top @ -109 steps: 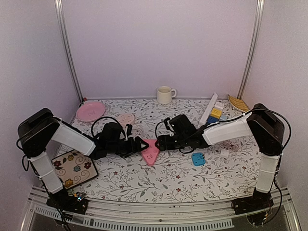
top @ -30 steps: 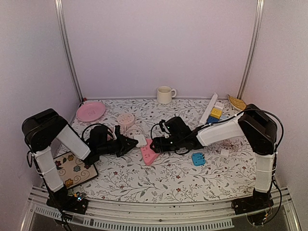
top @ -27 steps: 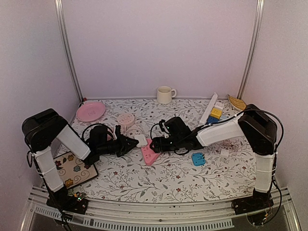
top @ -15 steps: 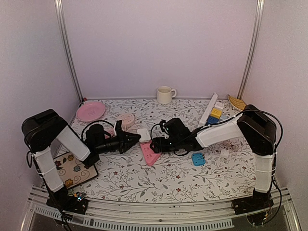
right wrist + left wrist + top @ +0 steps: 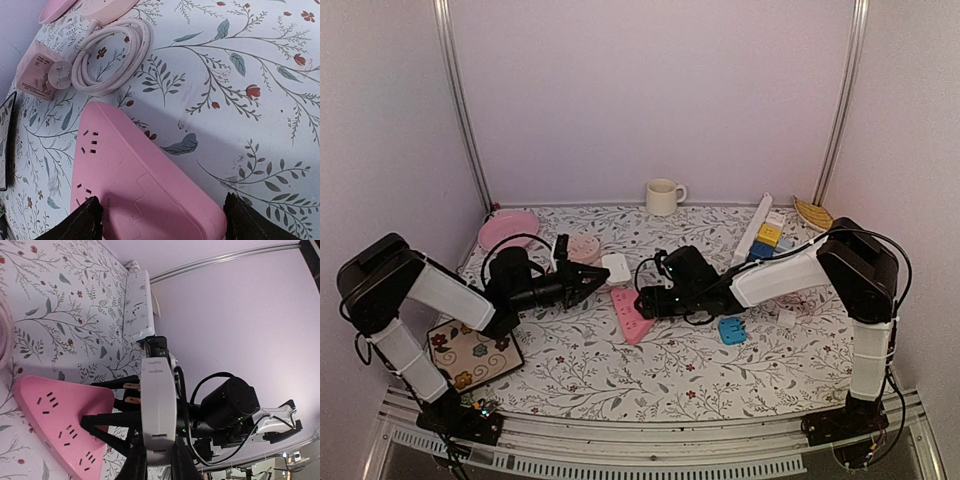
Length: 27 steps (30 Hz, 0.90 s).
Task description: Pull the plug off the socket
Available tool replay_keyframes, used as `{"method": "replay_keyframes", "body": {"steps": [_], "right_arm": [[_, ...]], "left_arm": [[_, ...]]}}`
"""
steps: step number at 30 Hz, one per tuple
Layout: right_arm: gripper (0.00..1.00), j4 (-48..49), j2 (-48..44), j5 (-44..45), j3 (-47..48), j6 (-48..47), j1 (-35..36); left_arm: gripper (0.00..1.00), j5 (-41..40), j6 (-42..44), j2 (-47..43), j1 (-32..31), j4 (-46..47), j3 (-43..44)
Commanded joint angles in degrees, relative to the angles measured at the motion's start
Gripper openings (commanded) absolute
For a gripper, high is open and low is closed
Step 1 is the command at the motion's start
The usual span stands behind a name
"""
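Observation:
The white plug (image 5: 616, 268) hangs above the table, clear of the pink triangular socket (image 5: 630, 315), with my left gripper (image 5: 592, 281) shut on it. In the left wrist view the plug (image 5: 157, 410) stands between my left gripper's (image 5: 157, 447) fingers. Its brass prongs (image 5: 131, 393) are bare and point at the socket (image 5: 60, 420) lying below. My right gripper (image 5: 646, 301) holds the socket's right end. In the right wrist view the socket (image 5: 145, 185) lies flat, with the right gripper's (image 5: 167, 220) fingers pressed against its two sides.
A pink coiled cord (image 5: 107, 55) with its adapter (image 5: 35, 75) lies just behind the socket. A cream mug (image 5: 663, 196), a pink plate (image 5: 507, 230), a white power strip (image 5: 756, 225), coloured blocks (image 5: 767, 235), a blue piece (image 5: 731, 330) and a floral tile (image 5: 472, 350) stand around.
The left gripper has drawn the white plug out of the pink socket, lifting it up and back to the left. The right gripper stayed on the socket, which turned slightly.

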Motion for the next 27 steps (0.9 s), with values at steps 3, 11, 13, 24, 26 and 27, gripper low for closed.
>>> {"method": "replay_keyframes", "body": {"steps": [3, 11, 13, 24, 26, 27], "right_arm": [[0.85, -4.0, -6.8, 2.0, -4.7, -1.1, -0.4], [0.85, -3.0, -16.3, 4.2, -9.1, -0.9, -0.5], [0.85, -3.0, -18.7, 4.9, -10.7, -0.7, -0.8], [0.86, -3.1, -29.3, 7.9, -18.3, 0.6, -3.3], [0.86, -3.1, -30.8, 8.7, -19.4, 0.7, -3.8], [0.86, -3.2, -31.5, 9.1, -20.0, 0.7, -4.1]], "left_arm": [[0.0, -9.6, 15.4, -8.5, 0.2, -28.4, 4.7], [0.0, -21.4, 29.3, -11.8, 0.8, -49.1, 11.5], [0.0, -23.8, 31.8, -11.5, 0.9, -52.6, 13.0], [0.0, -28.6, 41.1, -7.5, 3.9, -61.8, 17.8], [0.0, -25.8, 42.2, -7.4, 4.0, -61.5, 17.5], [0.0, -24.4, 42.3, -7.4, 4.0, -61.7, 17.3]]}}
